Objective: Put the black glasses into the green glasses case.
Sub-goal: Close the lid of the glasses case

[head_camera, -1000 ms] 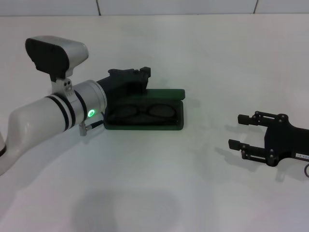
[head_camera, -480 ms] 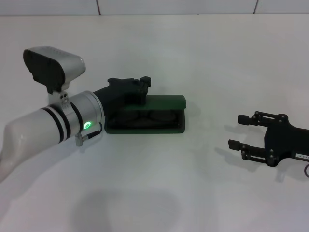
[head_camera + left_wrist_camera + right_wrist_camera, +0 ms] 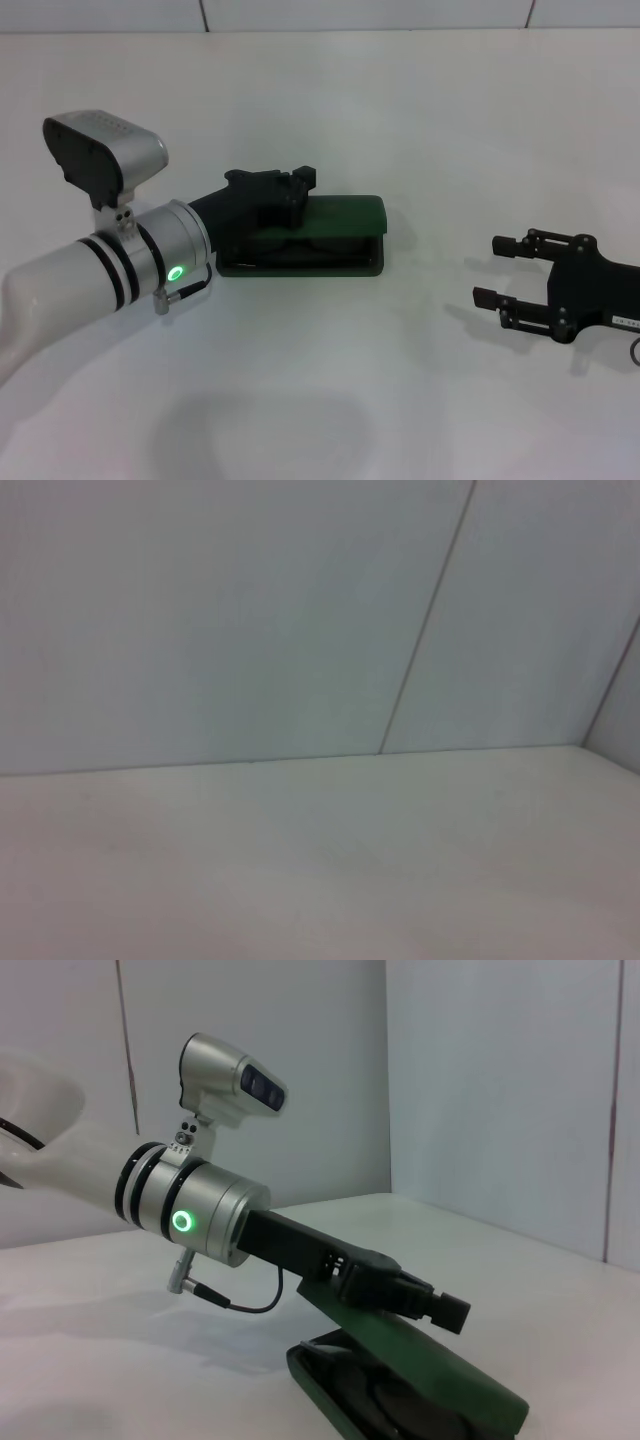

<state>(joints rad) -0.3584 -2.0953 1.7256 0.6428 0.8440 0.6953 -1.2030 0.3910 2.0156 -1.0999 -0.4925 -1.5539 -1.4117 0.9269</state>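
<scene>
The green glasses case (image 3: 300, 266) lies at mid-table with its lid (image 3: 343, 213) tilted low over the base, leaving a narrow gap. Inside that gap the black glasses (image 3: 300, 242) show only dimly; from the right wrist view their lenses (image 3: 398, 1400) lie in the base of the case (image 3: 455, 1380). My left gripper (image 3: 296, 190) rests on the lid's top from the left side, also seen as the left gripper (image 3: 425, 1300) in the right wrist view. My right gripper (image 3: 488, 270) sits open and apart, to the right of the case, holding nothing.
The white table (image 3: 400, 380) stretches around the case, with a tiled wall (image 3: 360, 12) at the back. The left wrist view shows only bare table and wall panels. My left forearm (image 3: 110, 275) reaches in from the lower left.
The case lid has swung down from wide open to nearly over the base, hiding most of the glasses. My left gripper moved toward me with it. The right arm stayed still.
</scene>
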